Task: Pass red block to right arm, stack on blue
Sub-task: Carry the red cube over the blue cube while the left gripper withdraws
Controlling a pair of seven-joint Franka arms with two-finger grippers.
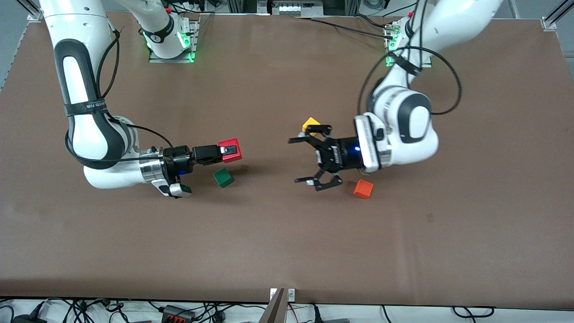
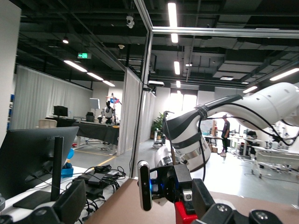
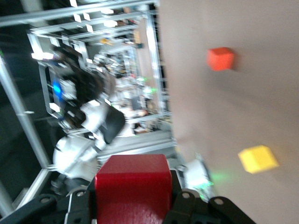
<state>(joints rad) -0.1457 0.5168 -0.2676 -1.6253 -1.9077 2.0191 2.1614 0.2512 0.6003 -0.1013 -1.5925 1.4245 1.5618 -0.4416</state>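
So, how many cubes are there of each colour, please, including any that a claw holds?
Red block, held in the right claw: 1
Green cube: 1
Yellow cube: 1
Orange-red cube: 1
Blue cube: 0 in view
Total: 4 cubes

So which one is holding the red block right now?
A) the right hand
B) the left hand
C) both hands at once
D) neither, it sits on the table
A: the right hand is shut on the red block, holding it up over the table, while the left hand is wide open with nothing between its fingers.
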